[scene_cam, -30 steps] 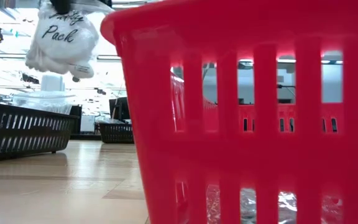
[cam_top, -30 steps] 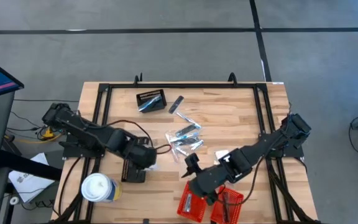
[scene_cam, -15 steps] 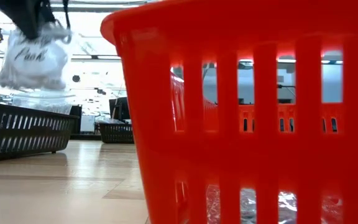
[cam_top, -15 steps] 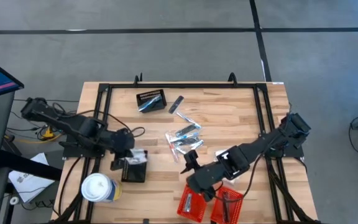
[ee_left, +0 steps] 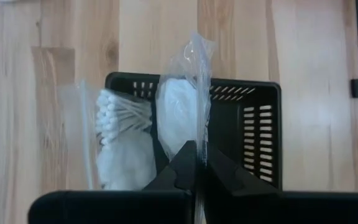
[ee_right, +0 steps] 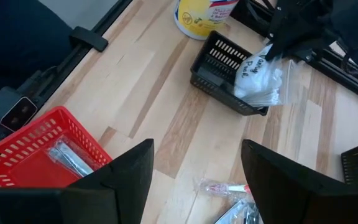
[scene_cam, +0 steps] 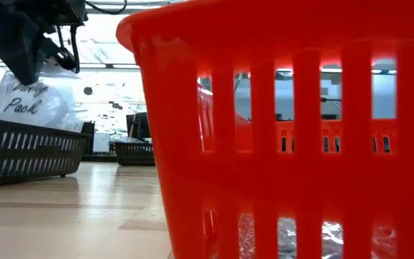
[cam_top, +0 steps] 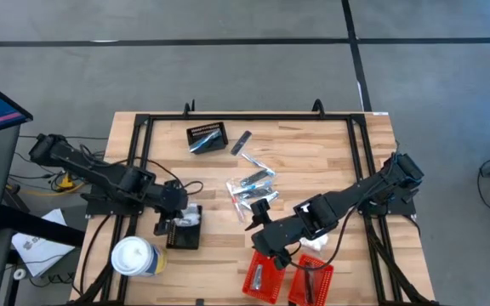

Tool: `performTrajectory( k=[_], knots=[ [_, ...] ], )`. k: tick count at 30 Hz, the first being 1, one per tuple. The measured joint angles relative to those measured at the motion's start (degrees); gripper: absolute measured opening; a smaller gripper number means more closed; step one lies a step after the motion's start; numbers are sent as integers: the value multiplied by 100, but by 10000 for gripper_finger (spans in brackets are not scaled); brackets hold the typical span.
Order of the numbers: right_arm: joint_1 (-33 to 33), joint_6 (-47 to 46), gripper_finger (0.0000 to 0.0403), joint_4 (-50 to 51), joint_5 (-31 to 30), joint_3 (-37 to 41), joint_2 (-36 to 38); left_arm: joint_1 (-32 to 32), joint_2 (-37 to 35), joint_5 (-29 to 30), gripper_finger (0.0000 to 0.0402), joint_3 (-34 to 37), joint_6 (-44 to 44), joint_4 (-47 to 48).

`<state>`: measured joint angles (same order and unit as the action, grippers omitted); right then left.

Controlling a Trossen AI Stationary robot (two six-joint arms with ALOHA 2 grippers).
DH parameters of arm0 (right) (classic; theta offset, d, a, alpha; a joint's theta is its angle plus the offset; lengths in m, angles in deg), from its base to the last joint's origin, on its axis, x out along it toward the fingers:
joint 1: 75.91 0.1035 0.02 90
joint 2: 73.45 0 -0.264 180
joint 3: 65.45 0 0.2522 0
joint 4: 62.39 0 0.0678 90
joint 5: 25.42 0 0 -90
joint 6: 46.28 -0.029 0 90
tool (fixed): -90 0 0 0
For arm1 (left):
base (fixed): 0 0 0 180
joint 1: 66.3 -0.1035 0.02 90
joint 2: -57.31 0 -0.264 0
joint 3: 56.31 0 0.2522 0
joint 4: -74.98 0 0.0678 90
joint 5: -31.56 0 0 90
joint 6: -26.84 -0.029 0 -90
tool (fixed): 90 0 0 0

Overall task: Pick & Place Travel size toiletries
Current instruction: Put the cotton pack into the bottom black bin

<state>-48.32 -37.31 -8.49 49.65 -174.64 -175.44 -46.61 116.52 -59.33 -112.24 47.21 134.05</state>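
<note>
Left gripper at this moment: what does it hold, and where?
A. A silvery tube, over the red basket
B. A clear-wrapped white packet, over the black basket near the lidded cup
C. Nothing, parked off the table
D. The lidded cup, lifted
B: in the left wrist view the left gripper is shut on the clear-wrapped white packet, above the black basket.
</note>
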Motion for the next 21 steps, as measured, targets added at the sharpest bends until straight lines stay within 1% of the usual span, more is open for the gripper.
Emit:
performTrajectory(
  k=[6, 13, 17, 21],
  knots=[
    [13, 0, 234, 40, 0, 0, -2, 0, 395, 24, 0, 0, -62, -5],
    [13, -3, 234, 77, 0, 0, -2, 0, 552, 702, 13, -1, -66, -13],
    [13, -3, 234, 77, 0, 0, -2, 0, 512, 686, 41, -4, 102, -7],
    [13, 0, 234, 88, 0, 0, -4, 22, 480, 663, 93, -4, 420, 132]
  ],
)
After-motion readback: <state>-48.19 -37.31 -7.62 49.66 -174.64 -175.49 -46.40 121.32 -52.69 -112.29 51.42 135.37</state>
